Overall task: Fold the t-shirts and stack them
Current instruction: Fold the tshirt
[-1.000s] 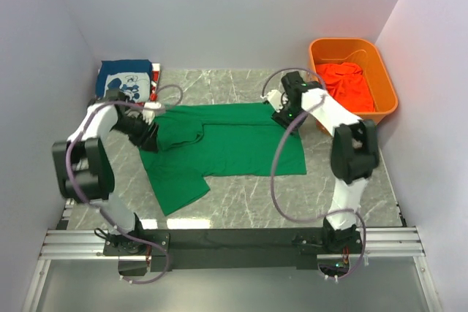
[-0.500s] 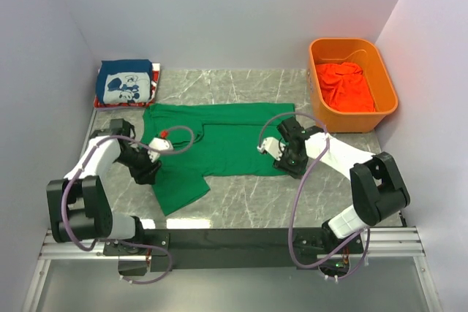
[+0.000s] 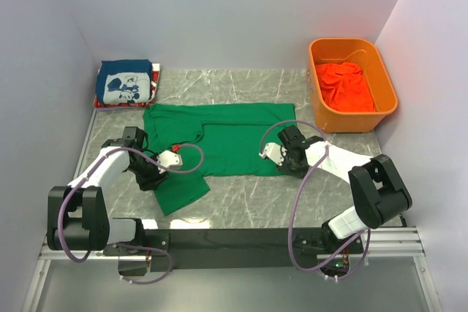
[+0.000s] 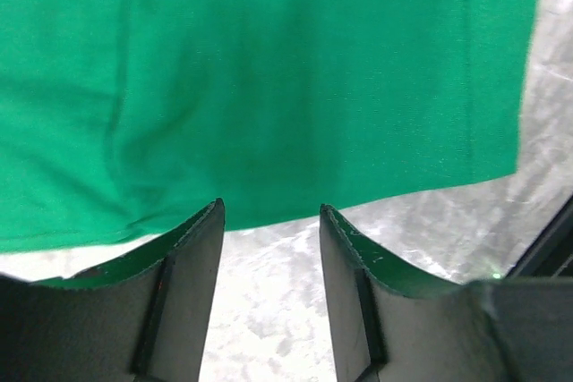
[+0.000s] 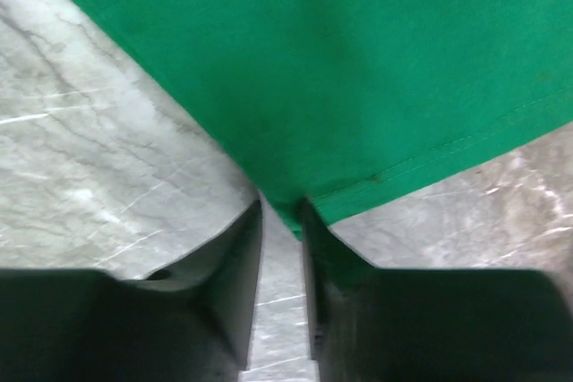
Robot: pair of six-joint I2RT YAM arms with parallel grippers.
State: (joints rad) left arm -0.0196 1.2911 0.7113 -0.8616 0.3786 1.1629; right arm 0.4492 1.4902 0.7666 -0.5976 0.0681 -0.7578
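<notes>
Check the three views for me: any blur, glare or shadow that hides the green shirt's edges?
Top external: even soft light, sharp, glare only on the table's front edge, green t-shirt edges clear against the marble table. Left wrist: cloth fairly sharp, a soft shadow mid-frame; the near fingers are dark, with a green tint on their inner faces. Right wrist: softest view, fingers nearly black, shirt hem readable.

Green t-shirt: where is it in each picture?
Top view: the green t-shirt lies spread out in the middle of the table.
Left wrist: it fills the top, beyond the left pincer.
Right wrist: it fills the top, one corner at the right pincer.
Shared landmark: the gray marble table, under the shirt in all three.
</notes>
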